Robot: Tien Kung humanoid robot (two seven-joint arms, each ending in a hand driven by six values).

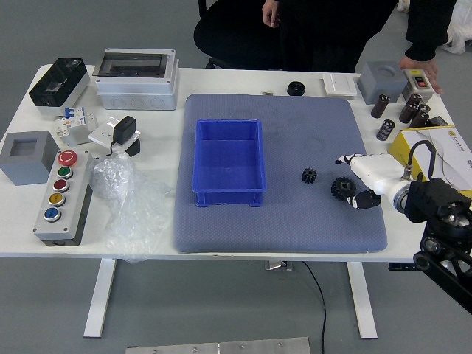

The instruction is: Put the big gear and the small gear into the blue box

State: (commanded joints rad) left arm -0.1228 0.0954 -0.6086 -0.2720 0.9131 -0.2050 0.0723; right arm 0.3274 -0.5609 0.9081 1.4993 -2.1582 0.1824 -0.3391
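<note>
Placement at its outset: both the big gear (pixel 343 189) and the small gear (pixel 309 175) lie outside the blue box (pixel 229 198), so both transfers remain. The gears rest on the grey mat (pixel 280 228), right of the frame's centre; the box stands left of centre. The larger gear is black, round and toothed, with a central hub; the smaller is likewise black and toothed. The right hand (pixel 377 173) reaches in from the lower right, fingers parted and grasping nothing, just beside the larger gear. At upper right, a person's hand (pixel 422 72) rests by a small device (pixel 417 84).
</note>
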